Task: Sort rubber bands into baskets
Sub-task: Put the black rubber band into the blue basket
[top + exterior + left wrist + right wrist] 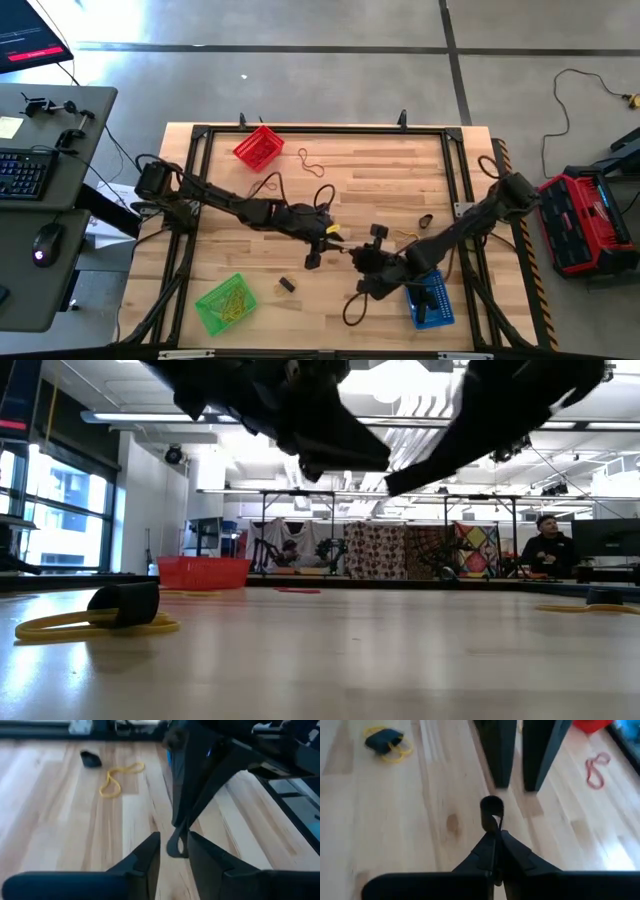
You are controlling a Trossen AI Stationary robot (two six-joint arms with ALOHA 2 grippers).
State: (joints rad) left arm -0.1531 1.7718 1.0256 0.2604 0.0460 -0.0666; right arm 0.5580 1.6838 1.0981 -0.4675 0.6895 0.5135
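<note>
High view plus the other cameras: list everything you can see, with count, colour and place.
Perforated plastic baskets: three; red top left of table, green bottom left, blue bottom right.
Thick black rubber bands: three; one held, one near green basket, one right of centre.
Thin tan-yellow rubber bands: several in green basket; loose loops by the lying black ones.
Reddish-orange rubber band: one, beside red basket.
Grey desk: one, left of table.
Red and black machine: one, floor right.
Person: one, background.
Left gripper: jaws open beside held band.
Right gripper: jaws shut on it.
</note>
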